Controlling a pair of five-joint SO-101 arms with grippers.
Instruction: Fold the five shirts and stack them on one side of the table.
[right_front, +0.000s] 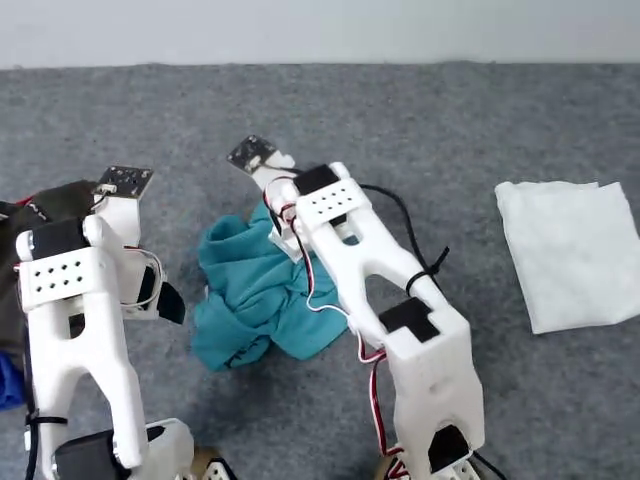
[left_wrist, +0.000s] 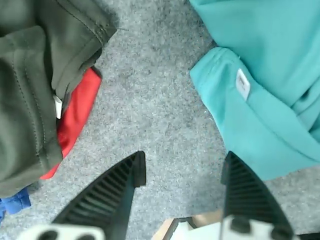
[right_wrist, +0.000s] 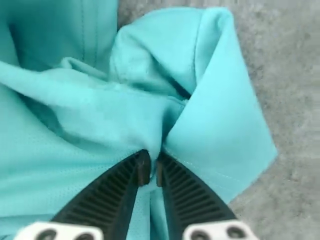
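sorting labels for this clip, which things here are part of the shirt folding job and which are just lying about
Job: teal shirt, in right gripper; white shirt, folded; olive shirt; red shirt; blue shirt.
Lying about: grey table cover.

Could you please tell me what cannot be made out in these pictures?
1. High view: the right gripper meets the teal shirt under the right arm, so the grasp is hidden.
2. High view: the dark green shirt and blue shirt are cut by the left edge and partly covered by the left arm.
3. Left wrist view: the red shirt lies mostly under the dark green shirt.
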